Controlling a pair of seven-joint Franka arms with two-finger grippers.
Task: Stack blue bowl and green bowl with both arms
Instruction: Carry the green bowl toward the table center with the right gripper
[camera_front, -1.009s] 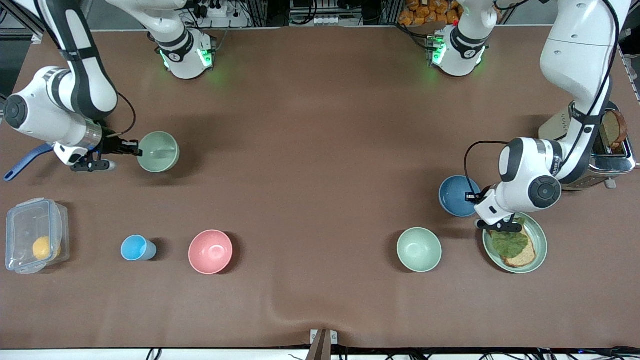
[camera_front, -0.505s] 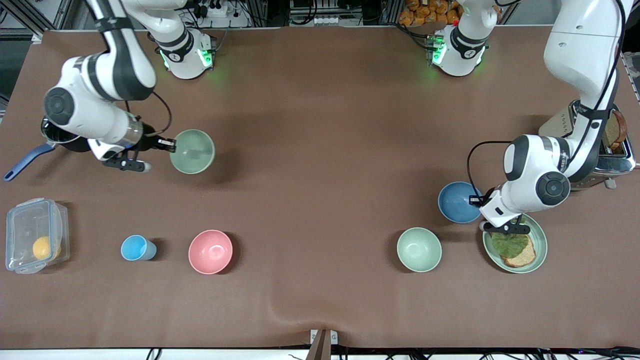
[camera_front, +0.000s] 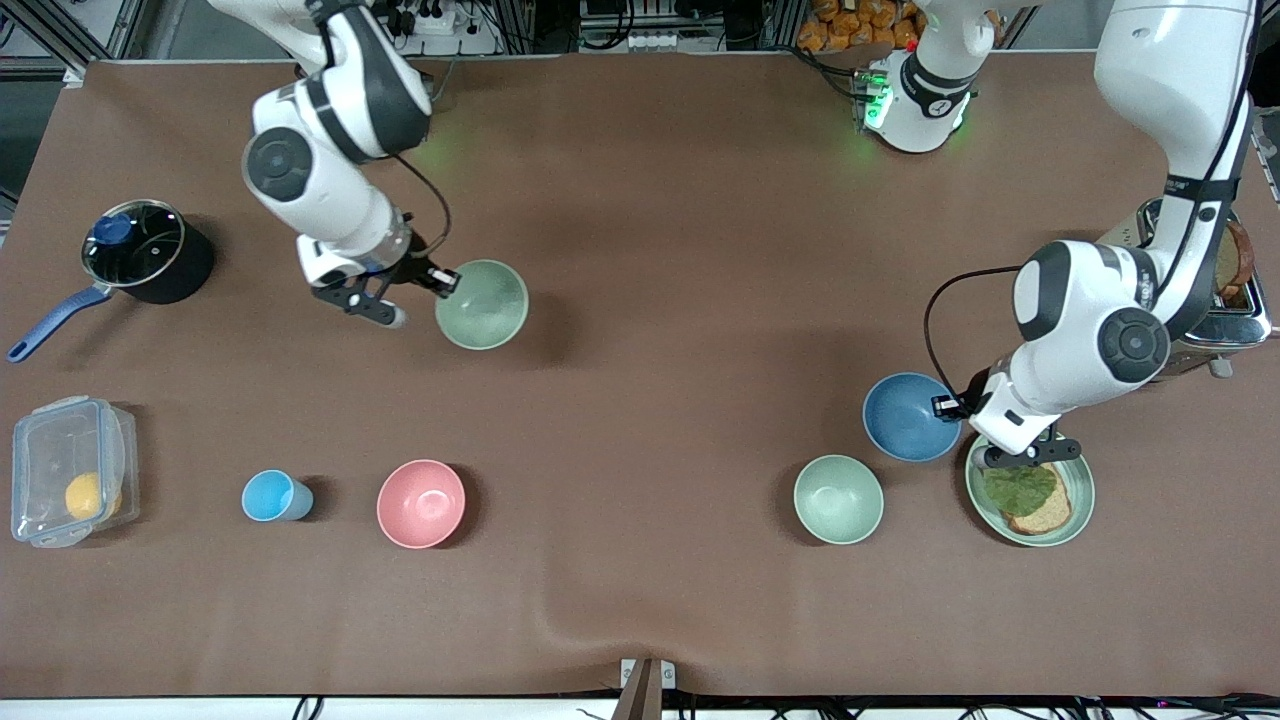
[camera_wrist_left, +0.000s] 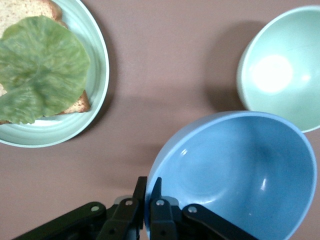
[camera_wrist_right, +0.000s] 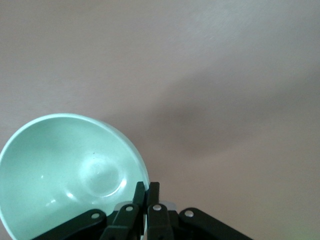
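Observation:
My right gripper (camera_front: 447, 281) is shut on the rim of the sage-green bowl (camera_front: 482, 304) and holds it tilted over bare table toward the right arm's end. The right wrist view shows the gripper (camera_wrist_right: 146, 187) pinching the bowl's (camera_wrist_right: 70, 170) rim. My left gripper (camera_front: 945, 405) is shut on the rim of the blue bowl (camera_front: 910, 416) and holds it tilted well above the table, beside the toast plate (camera_front: 1078, 505). The left wrist view shows the gripper (camera_wrist_left: 148, 182) clamped on the blue bowl's (camera_wrist_left: 235, 170) rim.
A paler mint bowl (camera_front: 838, 498) (camera_wrist_left: 285, 70) sits nearer the front camera than the blue bowl. The plate (camera_wrist_left: 100, 65) holds toast and lettuce. A toaster (camera_front: 1215, 295), a black pot (camera_front: 147, 255), a clear box (camera_front: 70, 480), a light-blue cup (camera_front: 272, 495) and a pink bowl (camera_front: 421, 503) also stand here.
My right arm has carried the green bowl from beside the pot toward the table's middle, uncovering the pot. My left gripper has shifted the blue bowl slightly toward the front camera.

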